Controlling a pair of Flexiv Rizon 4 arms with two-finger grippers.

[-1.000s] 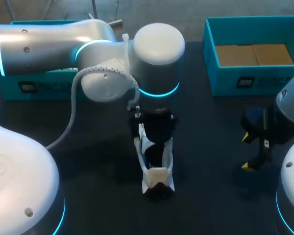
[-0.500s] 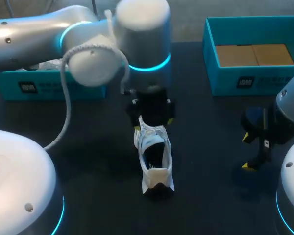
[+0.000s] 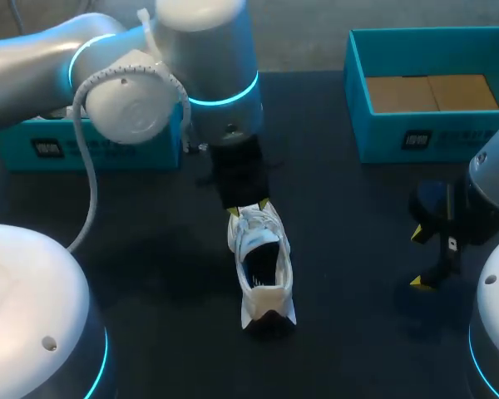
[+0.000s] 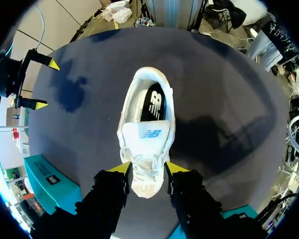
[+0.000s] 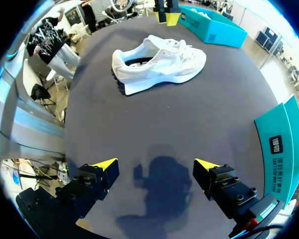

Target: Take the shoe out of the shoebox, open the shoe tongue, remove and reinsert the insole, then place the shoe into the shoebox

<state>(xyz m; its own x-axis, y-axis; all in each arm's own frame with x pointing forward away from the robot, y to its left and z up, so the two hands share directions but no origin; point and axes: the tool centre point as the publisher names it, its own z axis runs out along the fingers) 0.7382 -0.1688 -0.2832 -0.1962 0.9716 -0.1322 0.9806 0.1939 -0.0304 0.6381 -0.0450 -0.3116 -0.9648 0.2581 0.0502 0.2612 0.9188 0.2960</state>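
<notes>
Yellow-tipped, the left tool (image 4: pixel 148 168) is hanging spread, its fingers straddling the toe of the white shoe (image 4: pixel 147 124). The shoe is standing on its sole mid-worktop (image 3: pixel 341 216), with its heel pointing to 6 o'clock in the head view. At the shoe's 3 o'clock, well apart, the right tool (image 5: pixel 157 164) is hovering wide open, and the teal shoebox (image 3: pixel 358 100) is sitting at its 2 o'clock.

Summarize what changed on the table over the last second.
The left gripper rose a little higher above the shoe's toe end. It now hangs open with one finger on each side of the toe. The shoe kept its place. The right gripper stayed open where it was.
</notes>
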